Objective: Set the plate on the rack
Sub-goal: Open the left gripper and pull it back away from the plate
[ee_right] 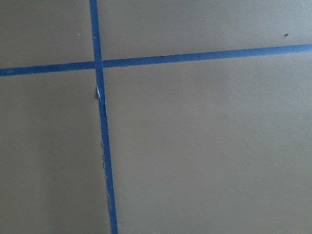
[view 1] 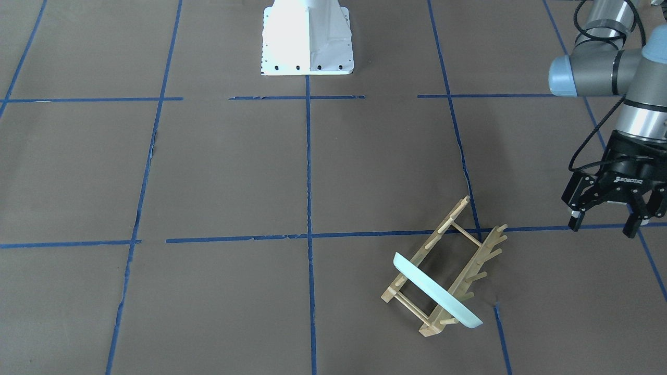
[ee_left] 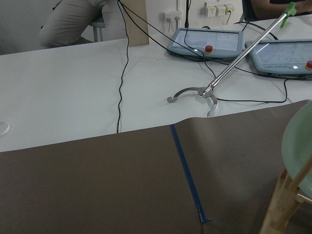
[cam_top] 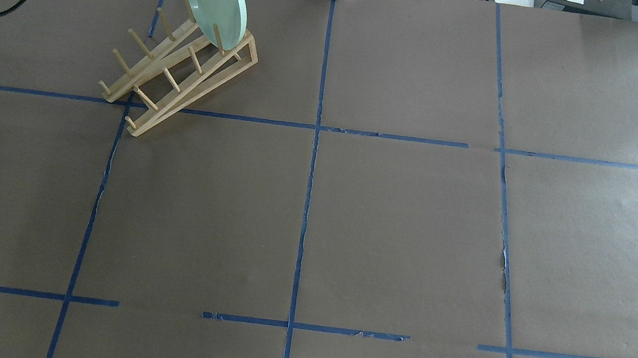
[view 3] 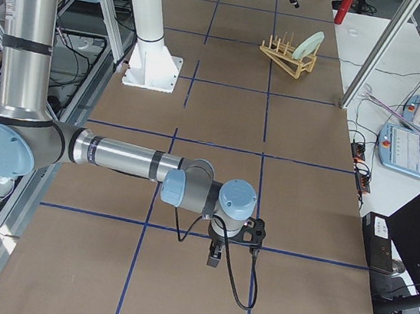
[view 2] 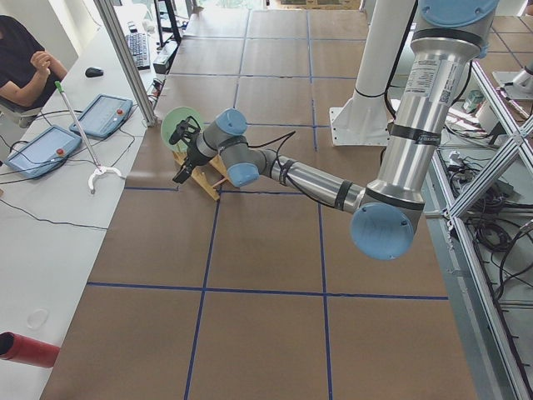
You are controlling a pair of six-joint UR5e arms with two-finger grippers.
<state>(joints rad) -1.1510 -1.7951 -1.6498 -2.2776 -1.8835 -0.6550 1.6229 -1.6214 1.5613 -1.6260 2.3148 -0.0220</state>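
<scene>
Shows the rack (view 1: 482,258) holding the plate (view 1: 437,289) on edge, tilted, between the pegs at the end farthest from the robot, with the plate's lower edge hidden behind the rails. Shows, further right and clear of the rack, the left gripper (view 1: 602,229) with jaws spread wide on nothing. The jaws of the right gripper (view 3: 221,250) are open too.

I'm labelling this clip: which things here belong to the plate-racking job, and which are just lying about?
Job: plate, standing in the rack; left gripper, open, apart from both.
Lying about: grabber stick, pendants, keyboard, mouse, red tube.
</scene>
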